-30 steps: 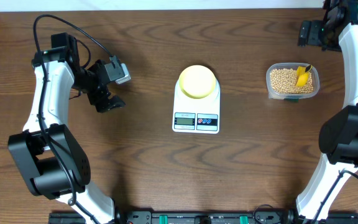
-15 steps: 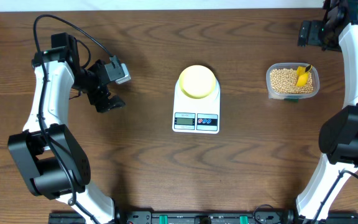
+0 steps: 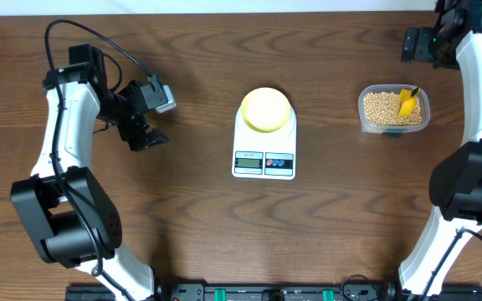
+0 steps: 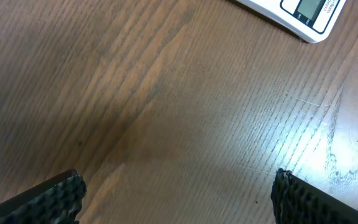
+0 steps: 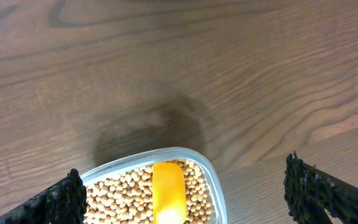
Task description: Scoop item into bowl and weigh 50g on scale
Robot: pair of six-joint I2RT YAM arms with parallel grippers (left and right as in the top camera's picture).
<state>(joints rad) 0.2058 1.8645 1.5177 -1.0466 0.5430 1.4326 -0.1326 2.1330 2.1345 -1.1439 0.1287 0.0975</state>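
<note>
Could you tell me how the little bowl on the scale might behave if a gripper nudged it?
The bowl looks small and empty, so it is probably light and would slide easily on the scale. Its round rim could slip out of a pinch.

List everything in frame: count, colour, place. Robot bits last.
scale: one, white, table centre, display on the robot's side.
bowl: one, pale yellow-green, on the scale's platform.
tub: one, clear plastic, right of the scale.
beans: many, tan, inside the tub.
scoop: one, yellow, lying in the beans.
table: one, dark brown wood, under everything.
left gripper: one, black fingers, open, over bare table left of the scale, holding nothing.
right gripper: one, black fingers, open, beyond the tub near the far right corner, holding nothing.
</note>
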